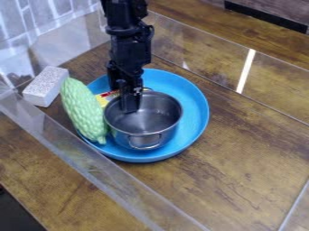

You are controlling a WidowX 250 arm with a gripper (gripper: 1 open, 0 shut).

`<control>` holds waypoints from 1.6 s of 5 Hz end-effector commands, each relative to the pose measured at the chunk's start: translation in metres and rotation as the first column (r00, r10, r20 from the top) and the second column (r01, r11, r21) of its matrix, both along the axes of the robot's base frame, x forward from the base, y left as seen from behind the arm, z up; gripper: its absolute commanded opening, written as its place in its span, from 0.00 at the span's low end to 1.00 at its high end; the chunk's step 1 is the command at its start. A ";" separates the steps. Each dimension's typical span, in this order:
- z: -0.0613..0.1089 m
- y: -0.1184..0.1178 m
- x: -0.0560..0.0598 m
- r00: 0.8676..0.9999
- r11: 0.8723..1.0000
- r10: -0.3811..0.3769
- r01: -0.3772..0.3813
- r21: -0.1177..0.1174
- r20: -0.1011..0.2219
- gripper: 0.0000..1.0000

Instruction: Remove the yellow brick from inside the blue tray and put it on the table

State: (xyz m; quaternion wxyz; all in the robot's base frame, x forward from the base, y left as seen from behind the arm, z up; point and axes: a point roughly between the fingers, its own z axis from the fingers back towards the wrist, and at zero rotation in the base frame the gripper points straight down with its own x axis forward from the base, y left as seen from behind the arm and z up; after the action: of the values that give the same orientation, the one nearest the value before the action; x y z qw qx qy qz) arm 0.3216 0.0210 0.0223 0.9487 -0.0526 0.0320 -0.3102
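The round blue tray (pixel 196 115) lies on the brown wood-grain table (pixel 241 176) inside upright clear panels. My gripper (pixel 125 94) reaches straight down into the tray's back left part, its dark fingers drawn together. Only a sliver of the yellow brick (pixel 108 93), with a bit of red on it, shows at the left of the fingertips, between the tray's rim and the pot. The fingers appear shut on the brick, and the rest of it is hidden behind them.
A shiny steel pot (pixel 143 123) stands in the tray, right in front of the gripper. A green bumpy oval thing (pixel 82 110) leans on the tray's left rim. A grey-white speckled block (pixel 46 85) lies on the table to the left.
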 end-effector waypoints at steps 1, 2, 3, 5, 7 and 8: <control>-0.009 -0.001 -0.004 0.999 0.999 -0.040 0.040 0.008 -0.022 0.00; -0.012 -0.002 -0.005 0.999 0.999 -0.048 0.048 0.012 -0.027 0.00; -0.014 -0.003 -0.006 0.998 0.998 -0.055 0.056 0.016 -0.031 0.00; -0.018 -0.004 -0.008 0.997 0.997 -0.071 0.072 0.024 -0.040 0.00; -0.018 -0.004 -0.009 0.995 0.996 -0.086 0.087 0.031 -0.049 0.00; -0.019 -0.005 -0.010 0.994 0.995 -0.094 0.096 0.034 -0.054 0.00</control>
State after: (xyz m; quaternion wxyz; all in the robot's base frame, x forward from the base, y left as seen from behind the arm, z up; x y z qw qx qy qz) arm 0.3235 0.0206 0.0192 0.9417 -0.0324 0.0358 -0.3330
